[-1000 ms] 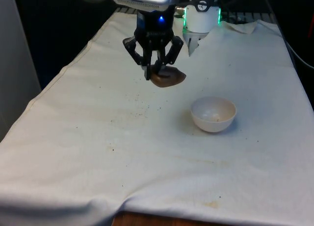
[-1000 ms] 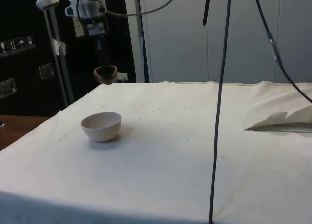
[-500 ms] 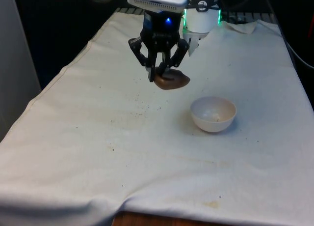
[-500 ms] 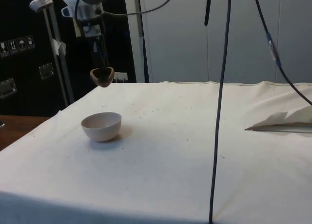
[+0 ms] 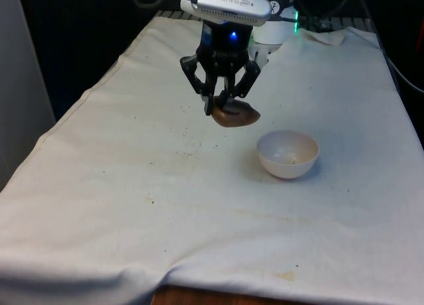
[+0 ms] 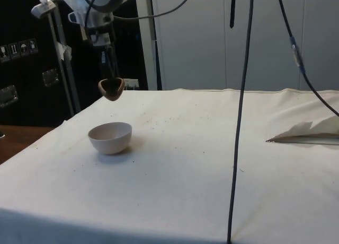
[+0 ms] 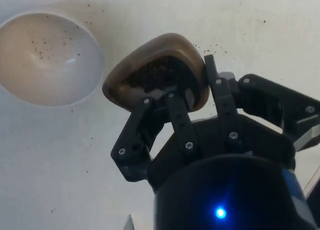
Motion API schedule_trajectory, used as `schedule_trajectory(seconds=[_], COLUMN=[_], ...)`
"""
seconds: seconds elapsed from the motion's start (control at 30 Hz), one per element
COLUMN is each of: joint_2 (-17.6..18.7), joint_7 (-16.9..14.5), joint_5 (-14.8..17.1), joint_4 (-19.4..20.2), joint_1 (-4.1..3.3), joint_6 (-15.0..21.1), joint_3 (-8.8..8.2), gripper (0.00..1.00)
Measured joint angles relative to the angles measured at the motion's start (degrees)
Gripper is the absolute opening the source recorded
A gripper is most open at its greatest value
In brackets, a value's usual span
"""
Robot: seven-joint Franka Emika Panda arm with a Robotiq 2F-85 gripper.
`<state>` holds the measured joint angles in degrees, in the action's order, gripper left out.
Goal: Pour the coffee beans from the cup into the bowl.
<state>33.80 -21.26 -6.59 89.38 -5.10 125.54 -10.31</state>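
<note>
Black two-finger gripper point(image 5: 225, 101) is clamped on the rim of a small brown, rounded cup point(image 5: 235, 114), one finger inside the mouth and one outside, as the wrist view shows. It holds the cup in the air above the white tablecloth point(image 5: 132, 185), roughly upright. Dark coffee beans point(image 7: 157, 72) can be seen inside the cup in the wrist view, though how full it is cannot be judged from that angle. A white, round, shallow bowl point(image 5: 288, 154) stands on the cloth, to the front view's right of the cup and nearer the camera, apart from it; in the side view the cup point(image 6: 111, 88) hangs above and behind the bowl point(image 6: 110, 137). The bowl's interior carries only a few dark specks, and fine dark specks lie scattered on the cloth beside it. Judged step: carrying the loaded cup toward the bowl, pour not yet begun. The next move calls for bringing the cup's lip over the bowl's opening, then tilting the wrist gradually so the beans fall within the rim.
</note>
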Motion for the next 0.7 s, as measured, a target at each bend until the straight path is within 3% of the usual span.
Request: schedule_trajectory(seconds=[0.7], joint_2=[-4.24], joint_7=[8.42], joint_5=[-5.16], joint_4=[7.79], joint_1=[-0.23], joint_6=[3.95], joint_3=[1.78], gripper=[0.03])
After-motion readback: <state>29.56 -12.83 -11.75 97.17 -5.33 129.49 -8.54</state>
